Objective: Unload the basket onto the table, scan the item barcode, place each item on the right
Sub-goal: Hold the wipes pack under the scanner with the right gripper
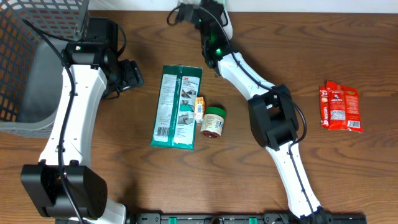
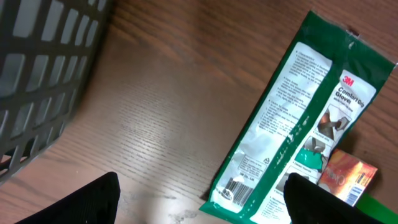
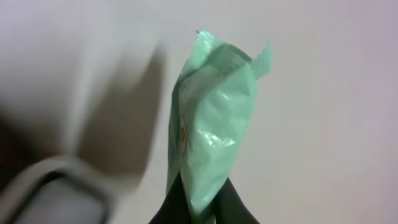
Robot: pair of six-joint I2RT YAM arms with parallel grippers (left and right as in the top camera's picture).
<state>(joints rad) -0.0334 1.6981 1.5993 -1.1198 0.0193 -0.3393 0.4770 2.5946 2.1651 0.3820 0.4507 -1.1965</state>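
Note:
My right gripper (image 3: 202, 208) is shut on the lower end of a pale green plastic packet (image 3: 214, 130), which stands up from the fingers in front of a light wall. No barcode shows on the side I see. From overhead that gripper (image 1: 185, 10) is at the table's far edge, and the packet is not distinguishable there. My left gripper (image 1: 132, 74) is open and holds nothing. It hovers over bare wood just left of the green 3M glove pack (image 2: 298, 118), whose barcode (image 2: 239, 190) lies between the fingertips (image 2: 93, 199).
A dark mesh basket (image 1: 25, 62) fills the far left. Beside the 3M glove pack (image 1: 177, 106) lie a small orange box (image 1: 199, 107) and a green-lidded jar (image 1: 214, 121). Red snack packets (image 1: 340, 107) lie at the right. A blurred grey shape (image 3: 56, 186) sits low in the right wrist view.

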